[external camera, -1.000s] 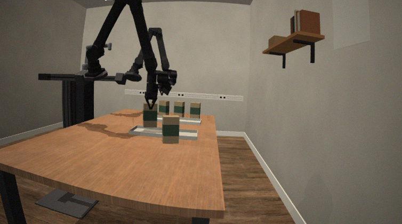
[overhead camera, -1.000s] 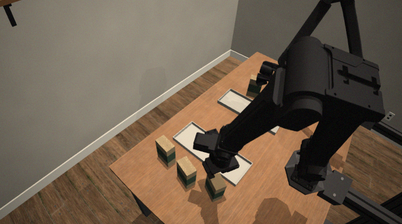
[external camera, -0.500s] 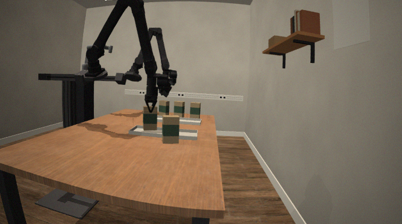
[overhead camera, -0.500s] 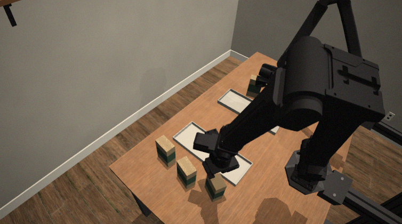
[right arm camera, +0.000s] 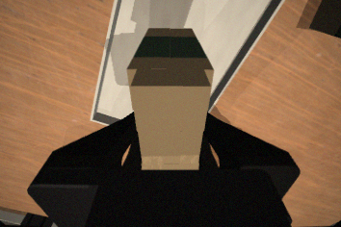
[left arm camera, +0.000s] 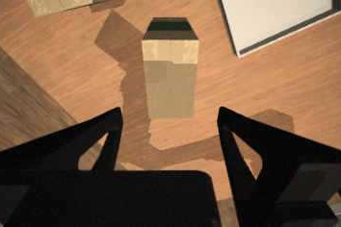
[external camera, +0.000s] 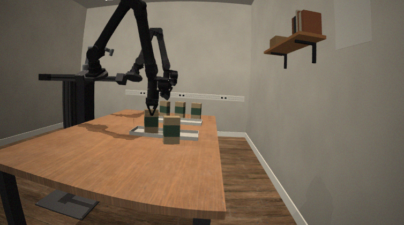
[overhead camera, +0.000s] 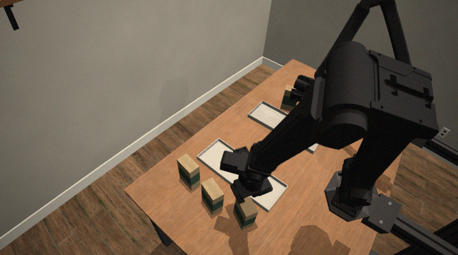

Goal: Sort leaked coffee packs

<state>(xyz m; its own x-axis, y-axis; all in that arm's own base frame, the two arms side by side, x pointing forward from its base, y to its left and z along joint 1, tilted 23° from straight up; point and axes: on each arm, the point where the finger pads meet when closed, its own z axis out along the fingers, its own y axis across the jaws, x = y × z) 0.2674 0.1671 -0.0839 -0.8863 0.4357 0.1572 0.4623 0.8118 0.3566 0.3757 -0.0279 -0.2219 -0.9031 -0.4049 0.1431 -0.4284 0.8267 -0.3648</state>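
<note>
Five packs (overhead camera: 187, 172) (overhead camera: 212, 197) (overhead camera: 246, 214) (overhead camera: 288, 98) (external camera: 171, 130) (external camera: 151, 122) (external camera: 164, 108) (external camera: 180, 109) (external camera: 196, 110) (left arm camera: 170, 79) (right arm camera: 170, 115), two trays (overhead camera: 270, 198) (overhead camera: 266, 114) (external camera: 191, 135) (external camera: 193, 121) (left arm camera: 288, 19) (right arm camera: 105, 72).

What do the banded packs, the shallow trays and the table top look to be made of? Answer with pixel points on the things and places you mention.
Tan box-shaped packs with dark green bands (overhead camera: 212, 197) (external camera: 171, 130) (left arm camera: 171, 88) (right arm camera: 170, 125): perhaps foil or paper; crinkly pale mottling on some tops.
Shallow white rectangular trays (overhead camera: 269, 209) (external camera: 191, 136) (left arm camera: 283, 24): plastic or painted metal, unclear; smooth, plain surfaces.
Orange-brown table top (overhead camera: 304, 201) (external camera: 119, 169) (left arm camera: 76, 63) (right arm camera: 42, 72): wood or wood-look laminate; fine streaky grain, little shine.
</note>
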